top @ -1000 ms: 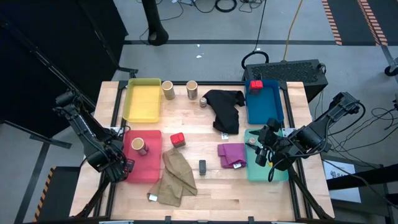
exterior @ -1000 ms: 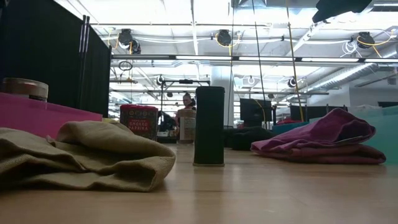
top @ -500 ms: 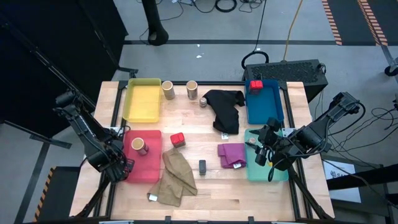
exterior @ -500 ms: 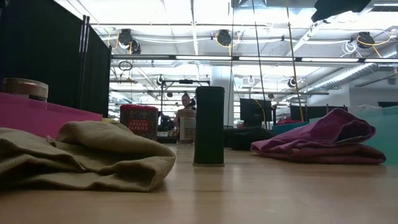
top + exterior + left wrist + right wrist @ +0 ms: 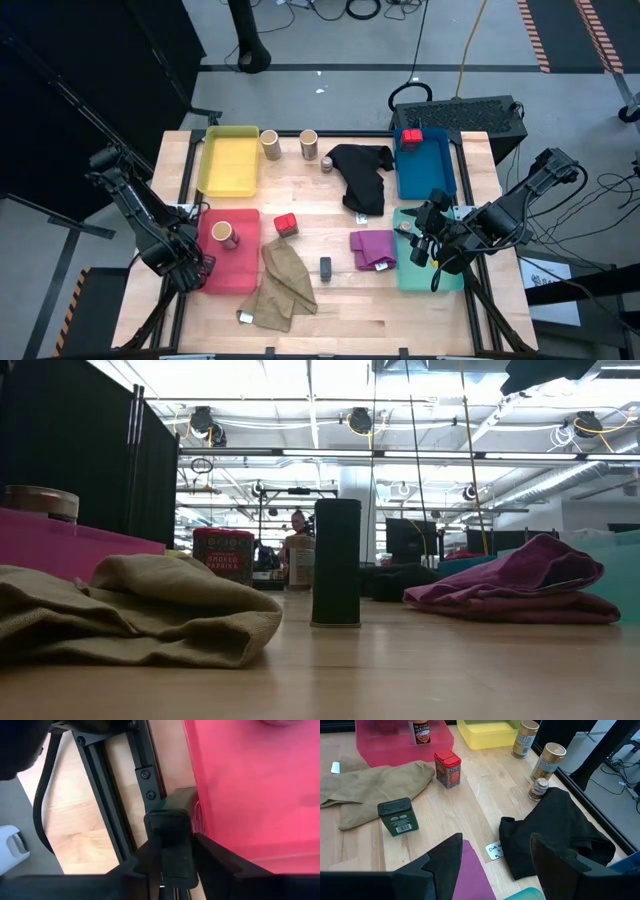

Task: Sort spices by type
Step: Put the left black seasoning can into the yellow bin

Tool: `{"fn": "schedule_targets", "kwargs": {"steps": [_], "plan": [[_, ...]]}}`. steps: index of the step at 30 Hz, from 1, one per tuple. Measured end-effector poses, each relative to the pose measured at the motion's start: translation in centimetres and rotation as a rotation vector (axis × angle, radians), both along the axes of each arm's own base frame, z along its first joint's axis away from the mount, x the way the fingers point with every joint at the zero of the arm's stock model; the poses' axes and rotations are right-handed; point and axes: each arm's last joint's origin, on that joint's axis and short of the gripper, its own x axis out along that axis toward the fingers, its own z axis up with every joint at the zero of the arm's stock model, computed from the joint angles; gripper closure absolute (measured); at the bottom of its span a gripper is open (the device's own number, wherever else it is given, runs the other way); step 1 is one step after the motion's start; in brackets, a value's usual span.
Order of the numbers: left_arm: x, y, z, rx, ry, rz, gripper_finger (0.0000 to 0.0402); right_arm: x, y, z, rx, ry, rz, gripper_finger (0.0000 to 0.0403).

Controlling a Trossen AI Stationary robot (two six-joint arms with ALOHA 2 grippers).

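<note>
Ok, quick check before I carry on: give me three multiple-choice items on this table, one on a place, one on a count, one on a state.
1. Where is the red box at the far side?
A. in the blue tray
B. in the yellow tray
C. on the black cloth

2. How many tan cylinders stand just beside the yellow tray?
A. none
B. two
C. four

3. How is the right gripper?
A. shut on a jar
B. shut on the purple cloth
C. open, holding nothing

Answers: 1 A, the high view shows it in the tray's far corner. 2 B, two stand side by side there. 3 C, the right wrist view shows its fingers spread, nothing between.
</note>
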Motion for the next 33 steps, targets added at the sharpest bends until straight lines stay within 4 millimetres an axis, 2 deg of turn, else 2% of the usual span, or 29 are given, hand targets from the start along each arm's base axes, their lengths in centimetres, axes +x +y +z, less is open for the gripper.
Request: {"fn": "schedule_targets", "kwargs": {"steps": [4,8,12,18,22,26,33], "plan": [[0.01,0.00,0.00,0.000,0.000,0.001,0.0310,0.00,0.00,0.00,0.000,0.000,0.000,0.0188],[0.04,-0.03,-0.03,0.000,-0.007,0.005,0.0308,0.00,0.00,0.00,0.000,0.000,0.000,0.0188],[0.06,-0.04,-0.06,0.000,-0.012,0.004,0.0277,0.00,0.00,0.00,0.000,0.000,0.000,0.0188],[0.06,-0.07,-0.16,0.001,-0.012,0.019,0.0198,0.00,-0.01,0.00,0.000,0.000,-0.001,0.0188],[0.07,-0.05,-0.19,0.006,-0.014,0.023,0.0158,0.00,-0.01,0.00,0.000,0.000,0.000,0.0188],[0.17,-0.15,-0.21,-0.006,-0.029,0.001,0.0143,0.00,0.00,0.00,0.000,0.000,0.000,0.0188],[0.52,-0.60,-0.27,-0.054,-0.069,-0.024,0.0142,0.00,0.00,0.00,0.000,0.000,0.000,0.0188]]}}
